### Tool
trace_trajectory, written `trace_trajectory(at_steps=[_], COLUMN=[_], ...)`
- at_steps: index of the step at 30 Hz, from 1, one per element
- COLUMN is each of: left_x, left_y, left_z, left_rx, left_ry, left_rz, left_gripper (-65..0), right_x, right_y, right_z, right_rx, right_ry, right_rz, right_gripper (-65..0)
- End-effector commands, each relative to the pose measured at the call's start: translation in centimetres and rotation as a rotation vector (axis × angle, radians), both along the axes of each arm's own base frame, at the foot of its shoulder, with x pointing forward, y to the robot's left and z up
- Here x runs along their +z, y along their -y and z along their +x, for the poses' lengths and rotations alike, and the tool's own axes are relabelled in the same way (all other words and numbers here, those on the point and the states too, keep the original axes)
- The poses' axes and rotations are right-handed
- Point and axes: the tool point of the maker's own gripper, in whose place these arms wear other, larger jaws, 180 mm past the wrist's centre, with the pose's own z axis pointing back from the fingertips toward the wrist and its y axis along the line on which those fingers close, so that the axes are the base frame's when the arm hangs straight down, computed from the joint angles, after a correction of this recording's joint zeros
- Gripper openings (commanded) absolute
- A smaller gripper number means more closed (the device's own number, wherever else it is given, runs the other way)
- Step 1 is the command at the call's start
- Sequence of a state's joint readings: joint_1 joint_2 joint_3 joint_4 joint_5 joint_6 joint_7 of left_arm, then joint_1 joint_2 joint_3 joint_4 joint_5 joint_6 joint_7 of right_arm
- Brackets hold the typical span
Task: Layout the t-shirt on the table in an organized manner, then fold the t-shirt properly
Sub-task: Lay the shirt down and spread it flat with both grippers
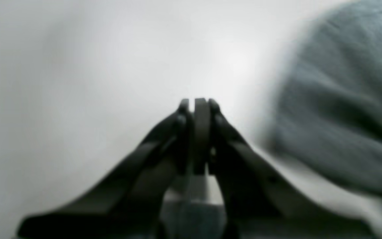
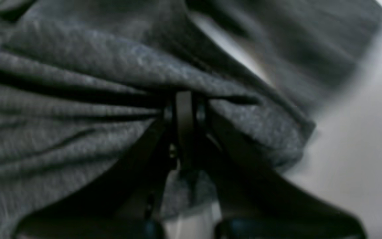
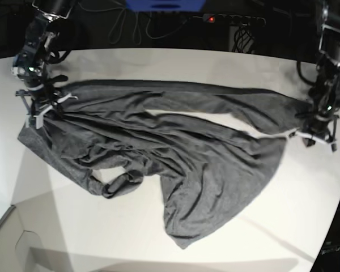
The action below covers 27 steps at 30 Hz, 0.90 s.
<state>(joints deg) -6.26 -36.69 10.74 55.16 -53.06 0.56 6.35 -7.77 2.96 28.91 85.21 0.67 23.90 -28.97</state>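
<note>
**Garment held by one of two closed grippers**

The t-shirt (image 3: 175, 147) is a heathered dark grey knit, soft and deeply creased, spread diagonally over the table (image 3: 158, 62), a smooth white top with a curved edge. One long band of cloth runs across the far side; a broad panel hangs toward the near edge. The right gripper (image 2: 185, 99), jaws closed, pinches a bunched fold of the fabric. The left gripper (image 1: 199, 104) has its jaws together at the garment's opposite tip; the blurred wrist view shows no cloth between them. Dark cables (image 3: 130, 22) lie behind the table.
</note>
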Motion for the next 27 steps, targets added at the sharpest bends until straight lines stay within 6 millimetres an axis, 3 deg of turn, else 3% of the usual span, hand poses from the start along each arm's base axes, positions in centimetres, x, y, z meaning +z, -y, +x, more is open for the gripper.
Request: trace_trajectory(at_steps=[1, 7, 10, 12, 16, 20, 24, 27], left_x=[4.1, 12.7, 13.9, 14.8, 13.4, 10.8, 7.8, 4.3], left_y=[-0.5, 0.7, 2.5, 4.3, 9.6, 15.0, 18.9, 21.4], left_z=[1.9, 3.0, 3.9, 5.5, 8.7, 11.7, 14.0, 15.0], left_rx=[-0.001, -0.009, -0.029, -0.044, -0.134, -0.192, -0.226, -0.26], left_ry=[0.126, 0.368, 0.414, 0.449, 0.385, 0.319, 0.238, 0.117], left_rz=[-0.01, -0.08, -0.114, -0.157, -0.185, -0.166, -0.094, -0.01], left_gripper=[-62.4, -62.4, -62.4, -62.4, -62.4, -62.4, -62.4, -62.4], right_x=[0.3, 2.7, 4.7, 5.9, 7.0, 6.7, 5.8, 5.1], right_y=[0.8, 0.1, -0.7, -1.7, -3.8, -6.8, -8.4, -9.3], right_z=[-0.5, -0.3, 0.0, 0.5, 0.4, 0.1, -0.8, -1.5], right_rx=[-0.017, -0.008, -0.006, -0.002, 0.038, 0.123, 0.164, 0.187], right_ry=[-0.017, 0.045, 0.099, 0.137, 0.165, 0.153, 0.123, 0.1], right_rz=[-0.024, -0.049, -0.061, -0.054, -0.051, -0.03, -0.012, 0.001], right_gripper=[-65.0, -65.0, -65.0, -65.0, -65.0, -65.0, -65.0, -65.0])
